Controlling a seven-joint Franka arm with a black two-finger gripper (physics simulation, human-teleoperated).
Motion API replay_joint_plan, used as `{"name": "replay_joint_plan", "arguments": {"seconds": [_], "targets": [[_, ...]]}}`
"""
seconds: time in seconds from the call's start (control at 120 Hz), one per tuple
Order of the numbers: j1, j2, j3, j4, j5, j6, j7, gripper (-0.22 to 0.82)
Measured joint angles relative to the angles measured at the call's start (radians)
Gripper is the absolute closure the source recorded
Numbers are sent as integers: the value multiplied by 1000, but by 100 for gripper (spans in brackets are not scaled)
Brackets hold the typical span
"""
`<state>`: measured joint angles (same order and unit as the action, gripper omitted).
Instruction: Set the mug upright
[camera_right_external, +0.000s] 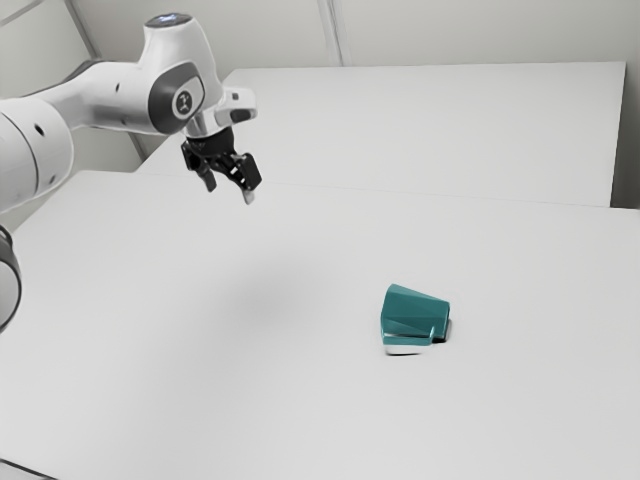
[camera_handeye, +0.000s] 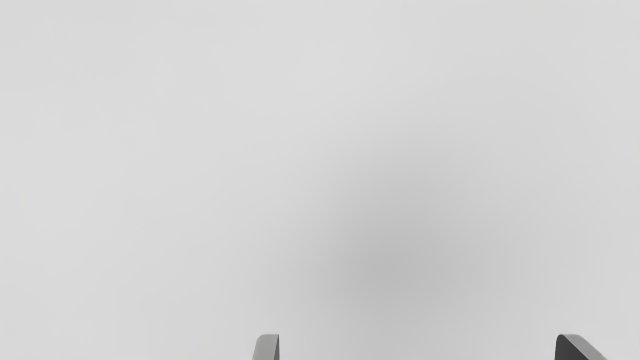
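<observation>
Hanging in the air with the gripper empty and open, its fingers spread wide, above a soft grey shadow on the white table. Looking farther out, past the shadow and toward the exterior view's right, to the teal mug, tipped over on its side on the tabletop, well apart from the gripper and with its wider end toward the shadow.
</observation>
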<state>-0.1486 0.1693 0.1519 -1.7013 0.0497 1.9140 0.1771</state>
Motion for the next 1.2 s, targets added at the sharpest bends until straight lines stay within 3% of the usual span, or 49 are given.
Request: {"name": "replay_joint_plan", "arguments": {"seconds": [0.183,0.358,0.542,0.717,1.2], "targets": [[-11,-166,1,-193,-60,41,-8,0],[-25,-202,8,-324,-276,102,-8,0],[-115,-229,28,-471,-432,217,0,0],[-221,-228,33,-535,-569,321,7,0],[-326,-136,29,-586,-920,496,98,0]]}}
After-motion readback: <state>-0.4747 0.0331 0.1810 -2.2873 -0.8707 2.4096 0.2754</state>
